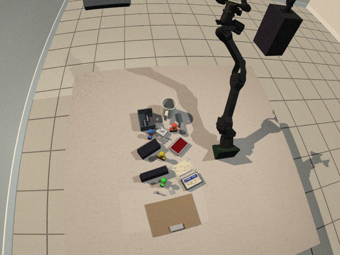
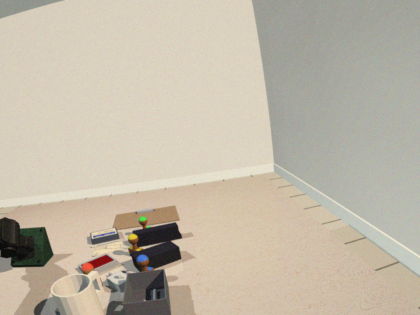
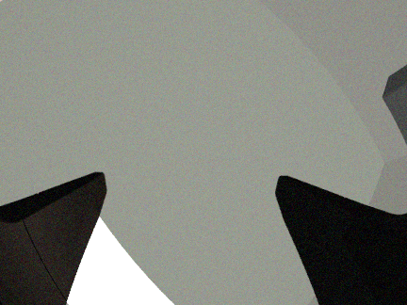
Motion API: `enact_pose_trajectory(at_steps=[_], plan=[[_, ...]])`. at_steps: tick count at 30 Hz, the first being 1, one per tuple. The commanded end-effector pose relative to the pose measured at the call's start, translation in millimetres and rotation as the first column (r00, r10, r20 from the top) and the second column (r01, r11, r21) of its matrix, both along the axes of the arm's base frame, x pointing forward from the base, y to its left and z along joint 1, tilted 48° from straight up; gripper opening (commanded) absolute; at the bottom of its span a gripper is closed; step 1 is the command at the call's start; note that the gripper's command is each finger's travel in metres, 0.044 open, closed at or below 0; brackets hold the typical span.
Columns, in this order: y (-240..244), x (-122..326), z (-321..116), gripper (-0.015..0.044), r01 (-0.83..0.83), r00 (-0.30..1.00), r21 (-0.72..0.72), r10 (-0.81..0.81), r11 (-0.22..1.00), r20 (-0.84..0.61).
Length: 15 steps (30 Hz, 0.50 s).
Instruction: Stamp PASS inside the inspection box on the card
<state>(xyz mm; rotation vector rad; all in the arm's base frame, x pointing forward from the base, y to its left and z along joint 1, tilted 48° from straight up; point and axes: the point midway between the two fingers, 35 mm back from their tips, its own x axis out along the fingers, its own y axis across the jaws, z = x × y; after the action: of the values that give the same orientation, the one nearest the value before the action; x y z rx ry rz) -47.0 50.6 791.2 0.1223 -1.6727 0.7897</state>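
- Our gripper (image 1: 232, 2) (image 3: 192, 184) is spread and unloaded, presumably for a knob grasp.
- Green-knobbed stamp (image 1: 163, 180) (image 2: 142, 220), perhaps PASS (lettering unreadable), stands upright beside the black block (image 1: 154, 174) (image 2: 156, 234), knob accessible.

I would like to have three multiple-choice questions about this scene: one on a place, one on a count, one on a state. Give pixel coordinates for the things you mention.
1. Where does the red ink pad (image 1: 179, 145) (image 2: 98, 261) lie?
A) inside the dark open box
B) on the brown clipboard
C) between the red-knobbed and yellow-knobbed stamps

2. How many stamps with round knobs stand out?
A) two
B) four
C) six

3. How are the gripper's jaws?
A) wide apart, holding nothing
B) closed on a stamp
C) shut, holding nothing

Key:
1 C: the top view shows red-knobbed stamp (image 1: 173, 127) above, yellow-knobbed stamp (image 1: 161, 155) (image 2: 133, 240) below.
2 B: red, blue, yellow and green knobs.
3 A: the wrist view shows a bare gap.
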Motion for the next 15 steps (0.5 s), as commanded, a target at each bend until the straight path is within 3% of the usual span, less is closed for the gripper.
enact_pose_trajectory(at_steps=[1,7,10,15], plan=[[0,1,0,0.0374,-0.002,1.000,0.001,0.002,1.000,-0.004],[-9,48,2,0.0216,-0.057,0.990,0.047,0.063,0.997,-0.130],[-13,84,4,0.0211,-0.069,0.972,0.076,0.084,0.995,-0.219],[-12,100,-2,0.0211,-0.114,0.959,0.084,0.132,0.990,-0.249]])
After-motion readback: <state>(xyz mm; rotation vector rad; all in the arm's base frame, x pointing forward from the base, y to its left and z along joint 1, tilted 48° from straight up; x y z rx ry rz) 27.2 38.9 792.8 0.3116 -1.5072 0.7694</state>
